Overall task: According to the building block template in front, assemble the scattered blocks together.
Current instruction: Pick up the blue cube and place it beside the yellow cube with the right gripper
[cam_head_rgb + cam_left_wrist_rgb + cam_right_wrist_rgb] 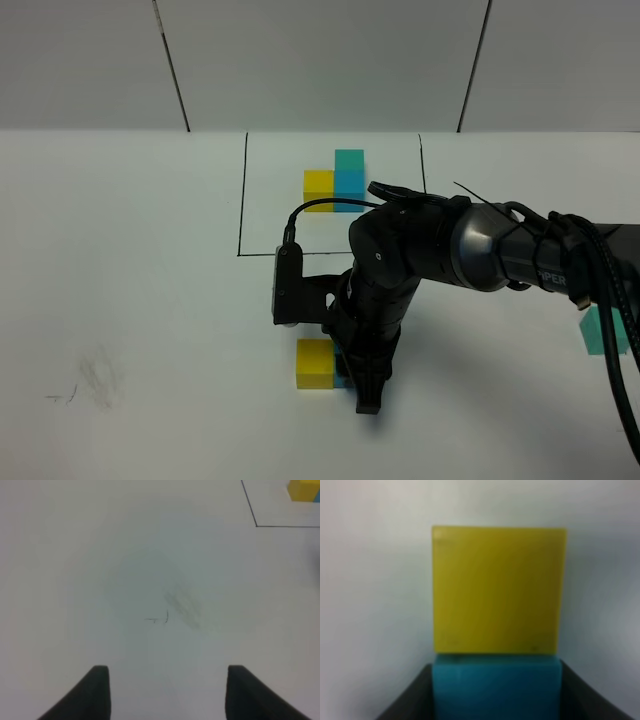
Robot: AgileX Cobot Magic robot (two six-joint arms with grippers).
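Right end effector (pixel 495 672): you have it clamped on blue block (pixel 495 695), which touches yellow block (pixel 497 590).
Left end effector (pixel 167 682): open, empty.
Teal block (pixel 603 332): far right.
Template (pixel 336 178): worktop's back.

The right arm (pixel 500 255) comes in from the right edge of the high view and reaches the middle. There it bends steeply at the wrist (pixel 385 265), so the right tool (pixel 366 398) points down and slightly toward the near side. Its 2 dark fingers (pixel 412 700) are clamped on a blue cube (pixel 495 687), 1 on each side. The left arm shows only in its own wrist view. The left tool (pixel 167 695) has its 2 fingertips (pixel 95 692) well apart with nothing between them.
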